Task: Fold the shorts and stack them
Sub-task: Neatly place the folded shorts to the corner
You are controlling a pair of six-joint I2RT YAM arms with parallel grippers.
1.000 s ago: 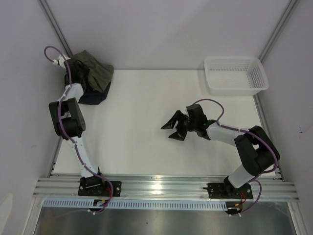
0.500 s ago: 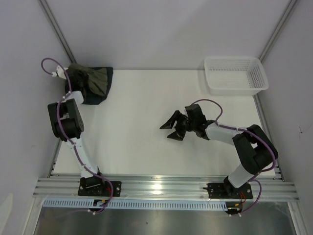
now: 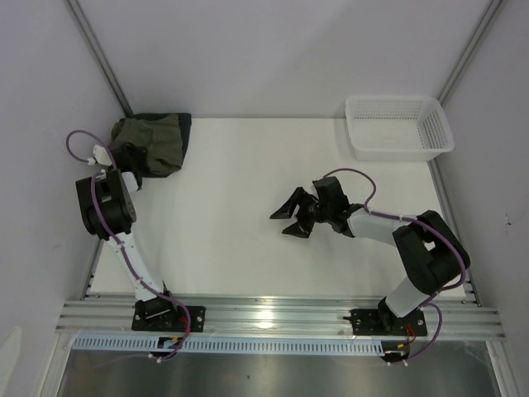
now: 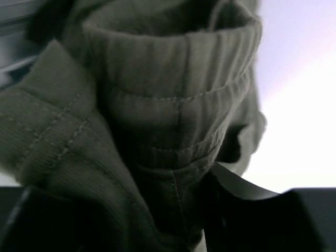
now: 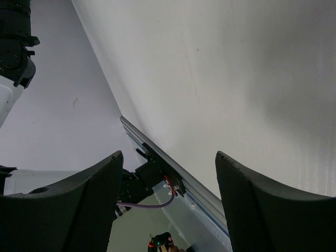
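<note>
- Where the table (image 3: 248,174) reaches its far-left corner: the shorts (image 3: 157,139), crumpled in an olive-green heap.
- Seen close from the left wrist: ribbed cloth, a folded band with a line of pale stitching, bunched and filling nearly the whole view.
- At the heap's near-left edge: the left gripper (image 3: 130,157), fingers opening at the cloth.
- Mid-table, well apart from the heap: the right gripper (image 3: 289,217), fingers spread wide over bare tabletop.
- In the far-right corner: a white mesh basket (image 3: 395,152).
</note>
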